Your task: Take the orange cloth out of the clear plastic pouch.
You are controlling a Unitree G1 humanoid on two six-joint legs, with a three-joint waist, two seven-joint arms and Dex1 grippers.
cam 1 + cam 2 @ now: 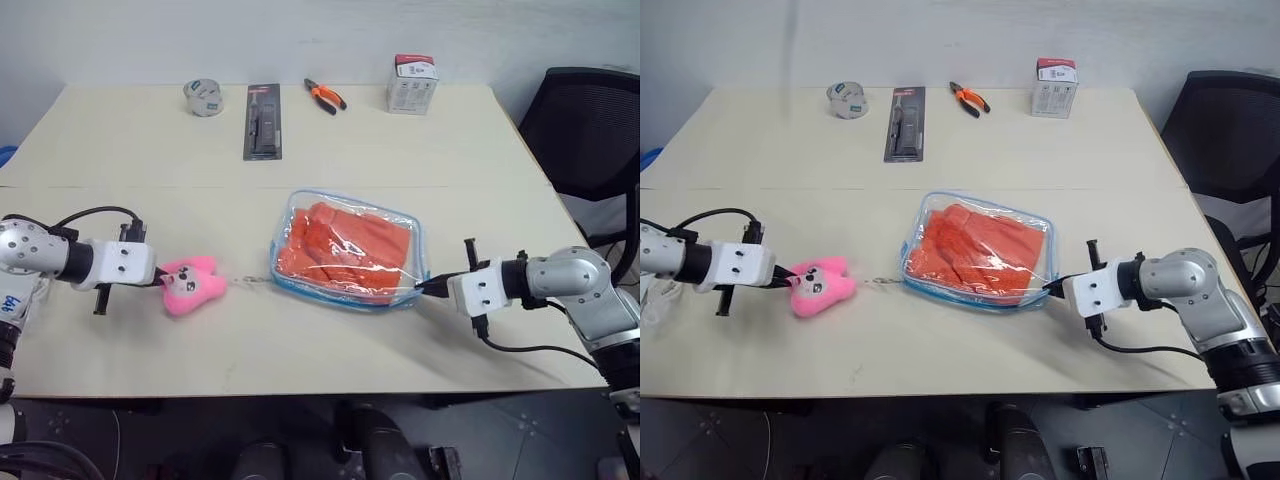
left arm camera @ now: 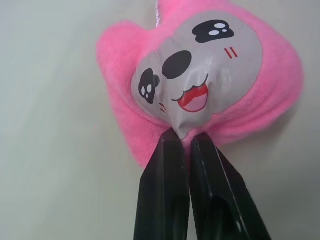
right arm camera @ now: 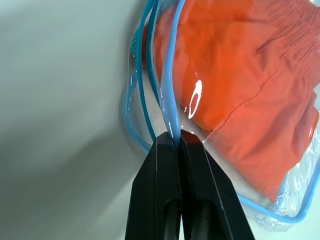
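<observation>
The clear plastic pouch [image 1: 350,250] is seen lying flat on the beige table [image 1: 120,130], a little to the 3 o'clock side of the table's middle. The orange cloth [image 1: 345,248] is folded and wrinkled and is enclosed inside the pouch, filling most of it. A light blue trim runs along the edges of the pouch.

The right gripper [image 1: 432,287] is placed at the 4 o'clock corner of the pouch. Its two black fingers [image 3: 167,170] are pressed together on the blue trim of the pouch, so this corner is pinched firmly. In the right wrist view, the trim is seen running up from between the fingertips, and the orange cloth is seen behind the shiny plastic.

The pink plush toy [image 1: 192,284] lies at the 9 o'clock side of the pouch, well apart from it. A thin chain [image 1: 250,280] is seen between the toy and the pouch. The left gripper [image 1: 160,281] is at the 9 o'clock edge of the toy. In the left wrist view, its fingers [image 2: 165,175] are clenched on the grey printed face of the toy, and the fabric is drawn into a small peak between the fingertips.

Along the 12 o'clock edge of the table some other things are placed in a row: a roll of tape [image 1: 204,97], a flat black package [image 1: 263,121], a pair of orange pliers [image 1: 326,95] and a small white box [image 1: 413,84]. A black chair [image 1: 590,140] stands at the 2 o'clock side, beside the table.
</observation>
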